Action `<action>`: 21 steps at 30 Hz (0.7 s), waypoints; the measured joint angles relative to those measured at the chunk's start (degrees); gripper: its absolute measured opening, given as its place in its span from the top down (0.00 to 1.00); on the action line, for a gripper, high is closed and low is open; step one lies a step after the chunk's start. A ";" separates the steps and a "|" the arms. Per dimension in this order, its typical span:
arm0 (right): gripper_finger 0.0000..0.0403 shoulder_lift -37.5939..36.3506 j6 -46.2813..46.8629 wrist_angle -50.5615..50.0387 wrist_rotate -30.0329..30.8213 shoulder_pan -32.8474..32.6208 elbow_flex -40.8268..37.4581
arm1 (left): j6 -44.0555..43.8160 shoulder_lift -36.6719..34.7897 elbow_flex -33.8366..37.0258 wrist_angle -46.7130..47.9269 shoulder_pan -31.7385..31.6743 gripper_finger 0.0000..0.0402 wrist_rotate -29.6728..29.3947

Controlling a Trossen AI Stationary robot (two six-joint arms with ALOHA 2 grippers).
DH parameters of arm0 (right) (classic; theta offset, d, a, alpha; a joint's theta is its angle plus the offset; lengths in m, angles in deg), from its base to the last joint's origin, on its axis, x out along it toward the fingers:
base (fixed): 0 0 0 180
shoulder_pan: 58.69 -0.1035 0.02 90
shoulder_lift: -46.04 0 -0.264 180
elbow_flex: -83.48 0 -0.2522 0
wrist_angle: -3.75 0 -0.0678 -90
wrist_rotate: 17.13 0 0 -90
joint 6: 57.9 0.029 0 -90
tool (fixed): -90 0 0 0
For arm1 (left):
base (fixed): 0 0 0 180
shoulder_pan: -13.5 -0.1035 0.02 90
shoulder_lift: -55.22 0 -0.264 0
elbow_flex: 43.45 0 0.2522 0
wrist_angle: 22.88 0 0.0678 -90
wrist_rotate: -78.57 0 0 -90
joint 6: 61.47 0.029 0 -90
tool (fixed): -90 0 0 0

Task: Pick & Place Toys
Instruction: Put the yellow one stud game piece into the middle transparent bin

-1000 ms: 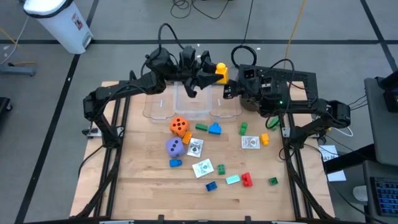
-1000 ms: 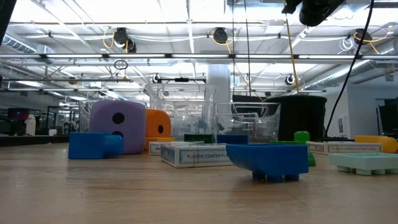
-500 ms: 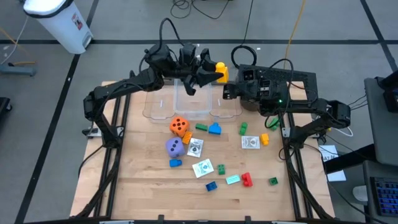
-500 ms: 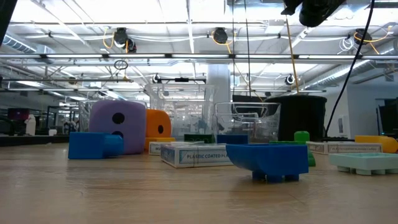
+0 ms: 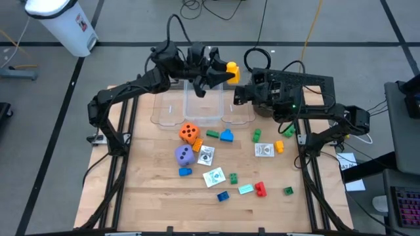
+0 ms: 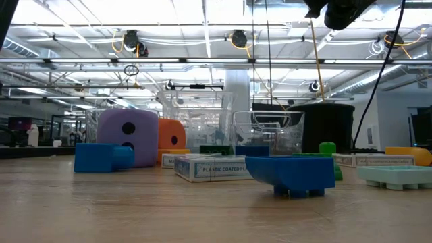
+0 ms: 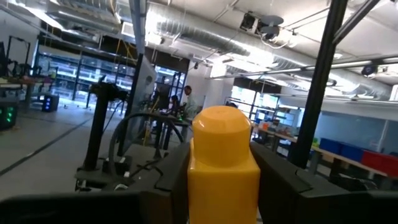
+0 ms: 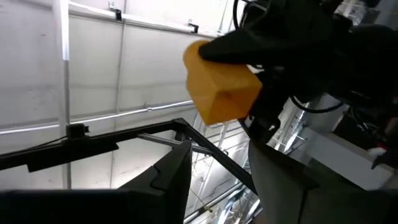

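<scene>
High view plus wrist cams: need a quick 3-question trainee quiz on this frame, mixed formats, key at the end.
1. True or false: the left gripper holds a yellow block.
2. Multiple choice: the orange die lies (A) inside the clear tub, (B) on the table beside the purple die, (C) in the right gripper.
3. Fill in: the white card on the table's right side lies next to an ______ block.

Key: 1 true. 2 B. 3 orange.
</scene>
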 joint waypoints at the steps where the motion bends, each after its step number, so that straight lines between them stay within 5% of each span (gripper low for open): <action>1: 0.63 -0.02 0.19 0.14 0.15 0.15 0.00 | 0.48 -0.02 0.00 0.08 0.00 0.63 0.02; 21: 0.63 -0.07 0.08 -0.91 -8.46 4.88 0.00 | 0.40 -0.04 0.00 4.39 0.00 0.63 2.22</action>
